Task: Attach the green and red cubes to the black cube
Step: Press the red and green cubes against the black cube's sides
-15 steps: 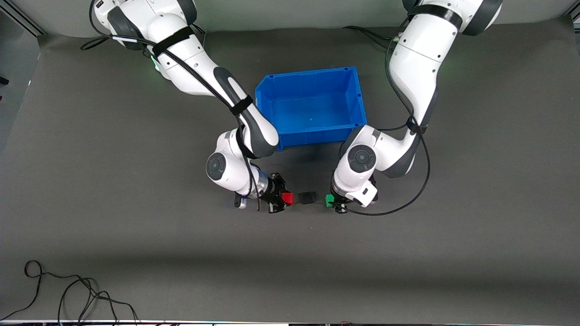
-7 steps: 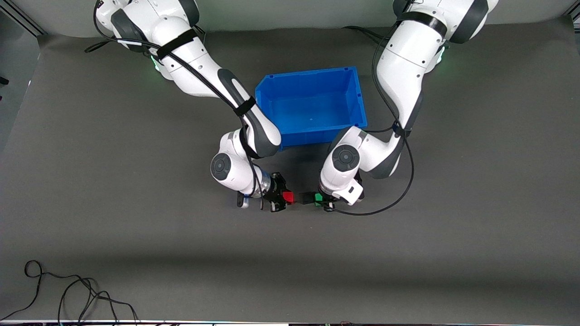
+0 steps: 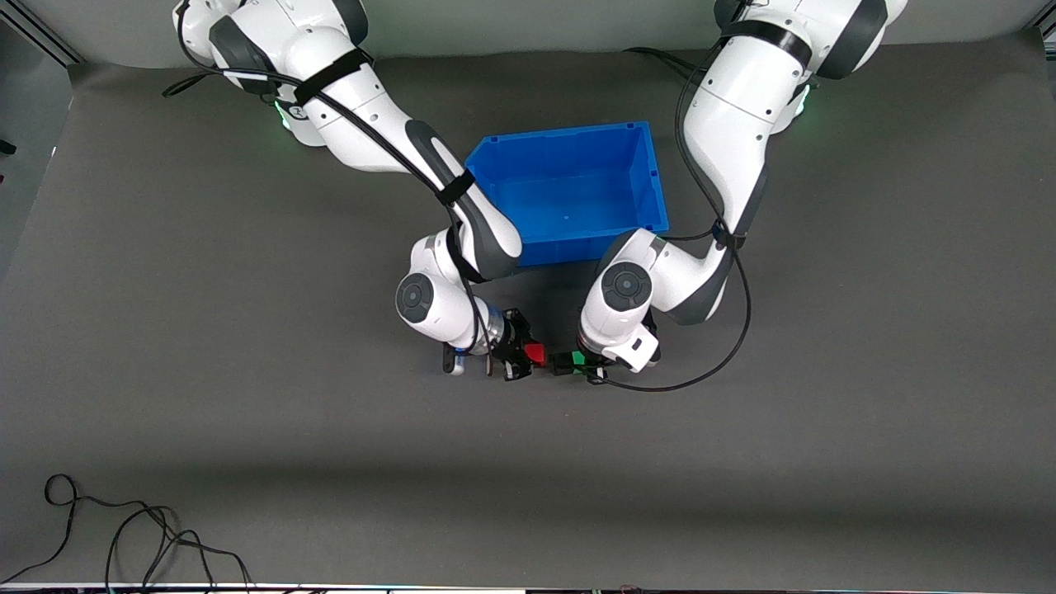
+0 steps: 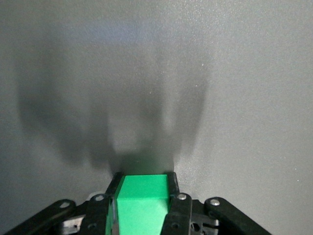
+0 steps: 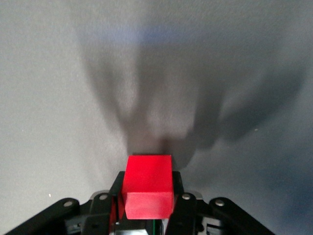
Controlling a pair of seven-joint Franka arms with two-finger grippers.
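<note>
The right gripper [image 3: 528, 356] is clenched on the red cube [image 3: 535, 354], which sits pinched between its two black fingers [image 5: 180, 203]; in the right wrist view the red cube [image 5: 148, 186] juts out past the fingertips with its top and front faces showing, low over the grey mat. The left gripper [image 3: 587, 363] is likewise clamped on the green cube [image 3: 580, 359], and the left wrist view shows the green cube [image 4: 140, 205] wedged squarely between the fingers [image 4: 174, 205] with only bare mat and shadow ahead of it. The two held cubes face each other in a row, and the black cube [image 3: 563, 362] lies on the mat between them: the green cube looks pressed against its side toward the left arm's end, while the red cube is just beside its other side, and whether those two touch cannot be told. Both grippers hang close above the table [image 3: 247, 429], each arm bent down from its base and reaching in toward the middle. The blue bin [image 3: 652, 177] stands farther from the front camera than the row of cubes, near the arms' elbows. A loose black cable [image 3: 124, 528] lies coiled on the mat at the corner nearest the front camera, toward the right arm's end of the table.
</note>
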